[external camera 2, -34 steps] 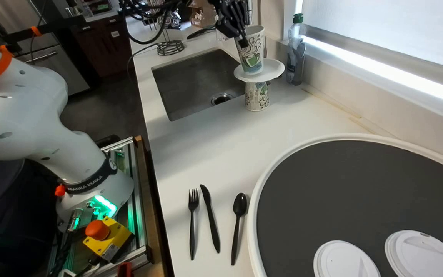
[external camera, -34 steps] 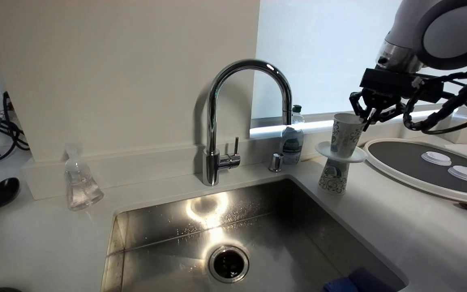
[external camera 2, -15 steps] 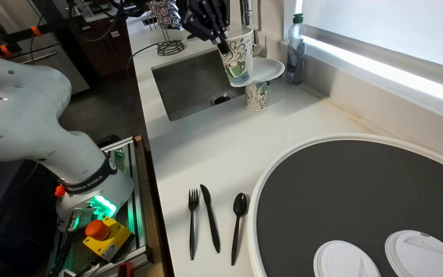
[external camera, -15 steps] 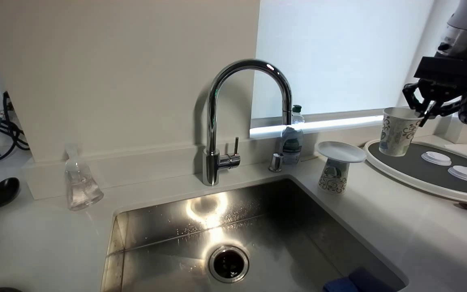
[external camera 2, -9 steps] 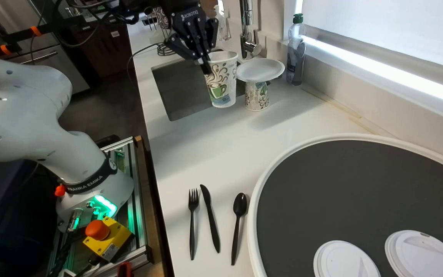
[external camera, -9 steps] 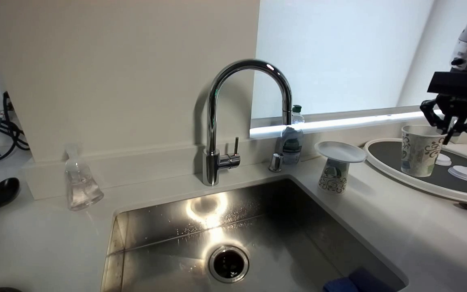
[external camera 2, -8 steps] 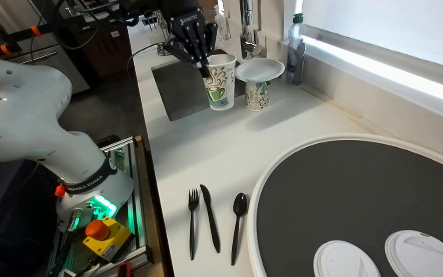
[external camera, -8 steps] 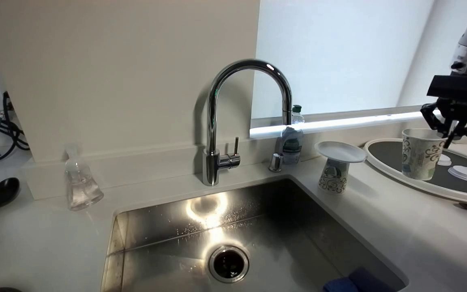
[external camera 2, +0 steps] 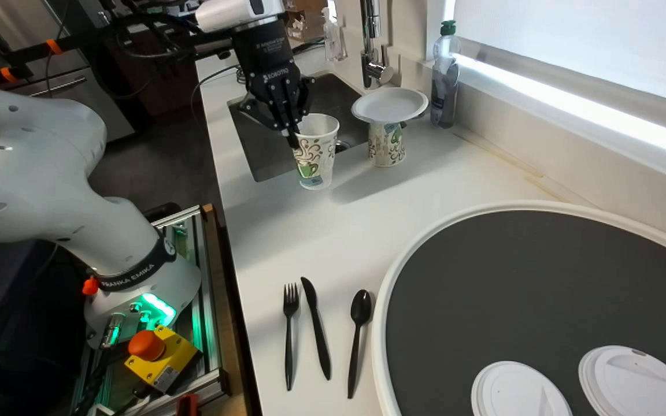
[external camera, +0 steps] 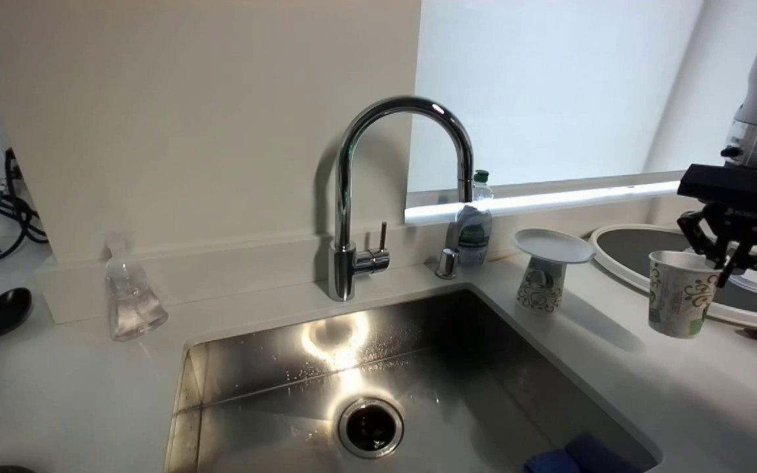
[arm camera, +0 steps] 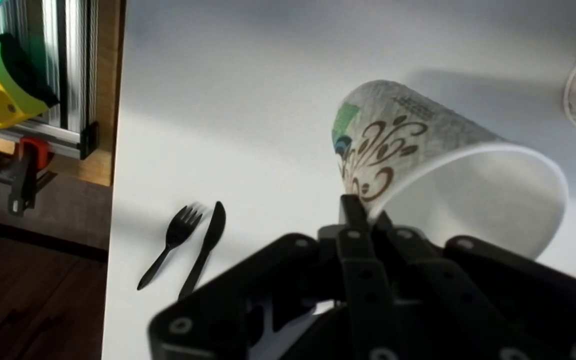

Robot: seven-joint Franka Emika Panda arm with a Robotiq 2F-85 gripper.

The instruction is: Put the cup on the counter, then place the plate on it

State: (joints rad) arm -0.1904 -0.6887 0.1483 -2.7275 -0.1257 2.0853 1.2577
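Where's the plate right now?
In an exterior view, the plate sits right of the tap, on an upside-down cup beside the sink. The green-capped bottle stands to its left, the held cup to its right.

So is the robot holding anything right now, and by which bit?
Yes: the patterned cup, pinched in the tool by its wall, right at the open rim.

The black fork (external camera 2: 291, 303) and knife (external camera 2: 317, 329) lie side by side. The black spoon (external camera 2: 361, 312) lies between the knife and the round tray (external camera 2: 529, 289), which carries two white lids (external camera 2: 512, 388). A green-capped bottle (external camera 2: 444, 81) stands near the chrome tap (external camera: 344, 203).
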